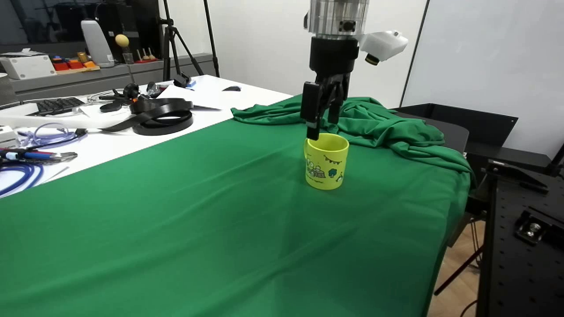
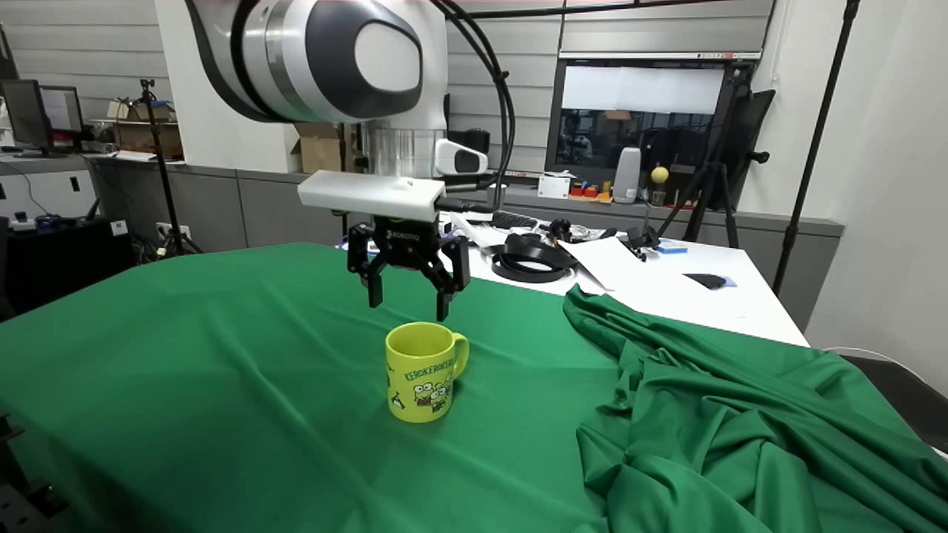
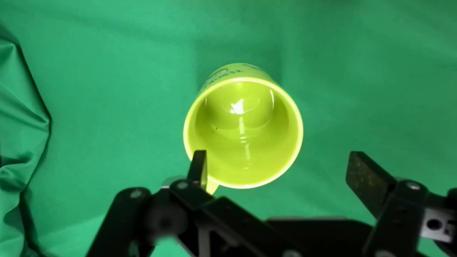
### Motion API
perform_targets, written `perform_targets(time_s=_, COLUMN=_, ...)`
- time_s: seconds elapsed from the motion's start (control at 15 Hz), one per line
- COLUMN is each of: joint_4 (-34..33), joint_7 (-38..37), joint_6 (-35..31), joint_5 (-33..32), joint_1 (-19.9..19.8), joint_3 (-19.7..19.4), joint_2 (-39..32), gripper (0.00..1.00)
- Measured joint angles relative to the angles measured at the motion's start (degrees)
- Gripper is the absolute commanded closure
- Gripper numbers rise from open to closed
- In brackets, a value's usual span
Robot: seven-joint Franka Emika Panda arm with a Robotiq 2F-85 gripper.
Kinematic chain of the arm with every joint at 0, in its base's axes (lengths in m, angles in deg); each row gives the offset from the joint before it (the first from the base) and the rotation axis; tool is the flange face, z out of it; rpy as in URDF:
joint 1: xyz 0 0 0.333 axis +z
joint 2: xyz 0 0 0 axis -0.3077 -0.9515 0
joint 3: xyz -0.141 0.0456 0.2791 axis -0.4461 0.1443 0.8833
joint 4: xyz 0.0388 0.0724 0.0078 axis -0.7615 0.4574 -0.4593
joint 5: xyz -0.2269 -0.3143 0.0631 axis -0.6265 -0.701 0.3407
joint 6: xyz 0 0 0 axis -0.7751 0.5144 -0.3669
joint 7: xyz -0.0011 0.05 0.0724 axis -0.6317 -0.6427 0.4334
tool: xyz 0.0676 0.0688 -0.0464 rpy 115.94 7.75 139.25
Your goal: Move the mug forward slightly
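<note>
The yellow-green mug (image 1: 327, 164) stands upright on the green cloth, and it also shows in an exterior view (image 2: 420, 379). Its handle shows at the right of the mug there (image 2: 461, 355). My gripper (image 2: 409, 302) is open and empty, pointing down above the mug and slightly behind it in that view. It also shows in an exterior view (image 1: 323, 123). In the wrist view the mug (image 3: 242, 132) lies left of the middle between the fingers (image 3: 277, 157). The left finger overlaps the mug's rim and hides most of the handle. The right finger is over bare cloth.
The green cloth (image 1: 198, 220) covers the table and is bunched into folds (image 2: 689, 422) to one side. A black ring (image 2: 529, 259), papers, cables and tools lie on the white table (image 1: 260, 92) behind. A black perforated metal edge (image 1: 520, 246) runs beside the cloth.
</note>
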Motion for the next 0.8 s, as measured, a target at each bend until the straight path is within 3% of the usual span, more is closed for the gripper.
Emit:
perform_targets(time_s=0.47, joint_4=-5.9, joint_7=0.3, joint_6=1.4, joint_5=0.9, joint_1=-0.1, joint_3=2.0, joint_2=-7.5, gripper=0.0)
perform_targets(time_s=0.53, joint_4=-6.7, joint_7=0.3, joint_6=1.7, joint_5=1.0, joint_1=-0.1, joint_3=2.3, joint_2=-8.4, gripper=0.25)
perform_targets(time_s=0.6, joint_4=-7.5, joint_7=0.4, joint_6=2.1, joint_5=1.1, joint_1=-0.1, joint_3=2.6, joint_2=-9.3, gripper=0.26)
perform_targets(time_s=0.8, joint_4=-9.2, joint_7=0.4, joint_6=2.3, joint_5=1.2, joint_1=-0.2, joint_3=2.9, joint_2=-11.0, gripper=0.47)
